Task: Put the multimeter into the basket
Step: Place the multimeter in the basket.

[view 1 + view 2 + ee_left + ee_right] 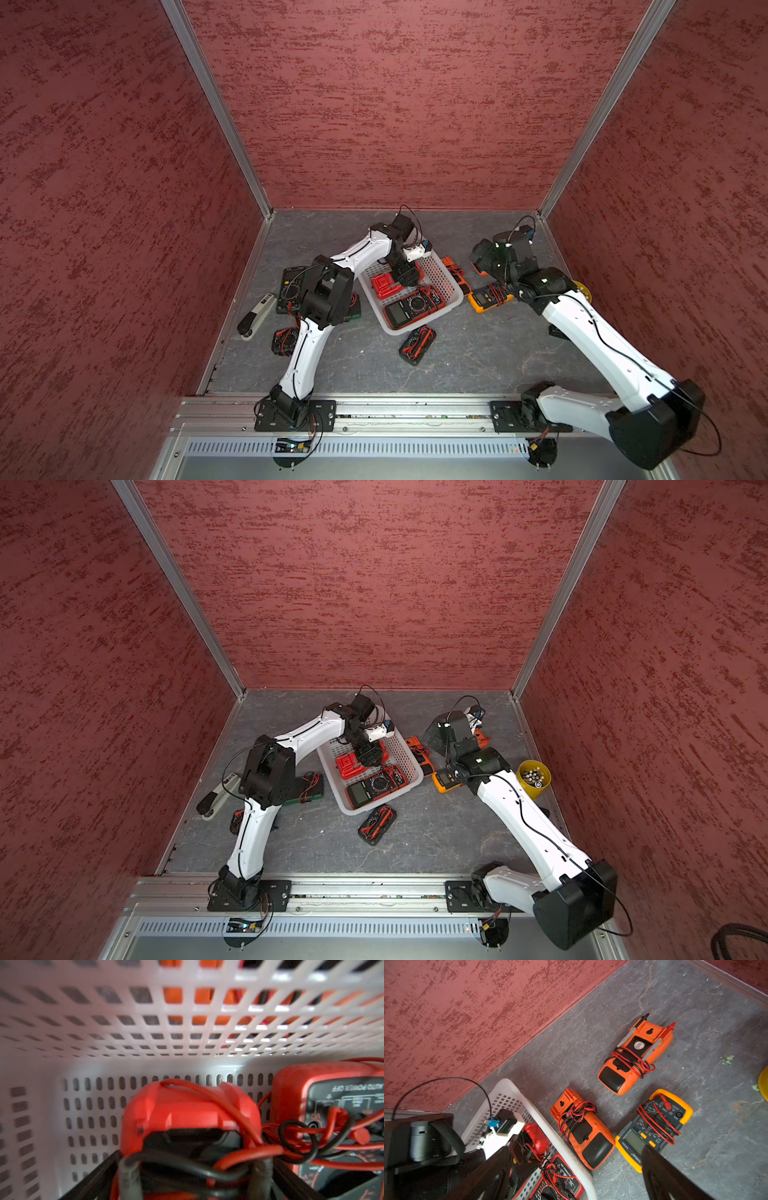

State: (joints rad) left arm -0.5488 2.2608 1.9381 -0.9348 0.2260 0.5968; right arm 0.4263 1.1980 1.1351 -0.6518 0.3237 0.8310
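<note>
The white perforated basket (451, 291) (411, 766) (104, 1028) (510, 1083) sits mid-table. A red multimeter (384, 284) (347, 764) (187, 1109) wrapped in leads lies on its floor. My left gripper (405, 272) (370, 752) (195, 1156) reaches down into the basket, open, its fingers either side of that meter. A second red-and-black multimeter (413, 307) (376, 787) (332, 1105) lies beside it in the basket. My right gripper (482, 257) (436, 733) (576, 1148) hangs open to the right of the basket, holding nothing.
Right of the basket lie two orange meters (583, 1134) (635, 1053) and a yellow one (486, 297) (654, 1126). A black meter (417, 345) lies in front of it. More meters (291, 286) and a white device (255, 318) lie left. A yellow cup (534, 779) stands by the right wall.
</note>
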